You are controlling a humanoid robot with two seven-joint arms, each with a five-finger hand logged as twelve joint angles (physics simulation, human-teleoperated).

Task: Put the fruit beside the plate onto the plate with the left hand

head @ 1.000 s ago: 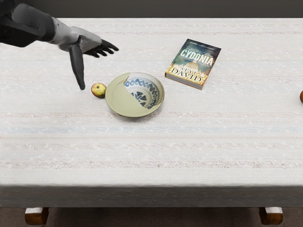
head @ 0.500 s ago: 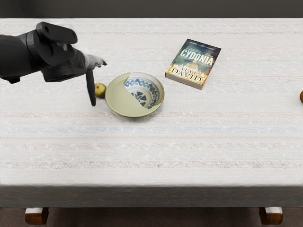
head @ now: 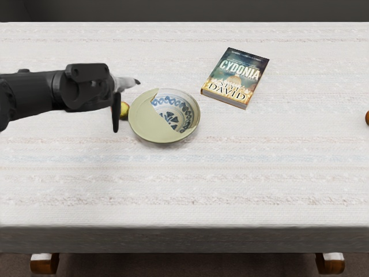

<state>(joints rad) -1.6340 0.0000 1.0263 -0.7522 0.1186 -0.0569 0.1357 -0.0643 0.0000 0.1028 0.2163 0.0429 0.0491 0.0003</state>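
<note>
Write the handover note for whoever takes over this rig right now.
Left hand: over the table's left part, right at the fruit, fingers spread, one hanging down in front of it; no grasp visible.
Right hand: out of view.
Fruit: beside the plate's left rim, half hidden behind the hand, apparently on the table, not on the plate.
Done: the reach to the fruit.
Left: close the fingers on the fruit, lift it, carry it right over the rim, and set it on the plate.
</note>
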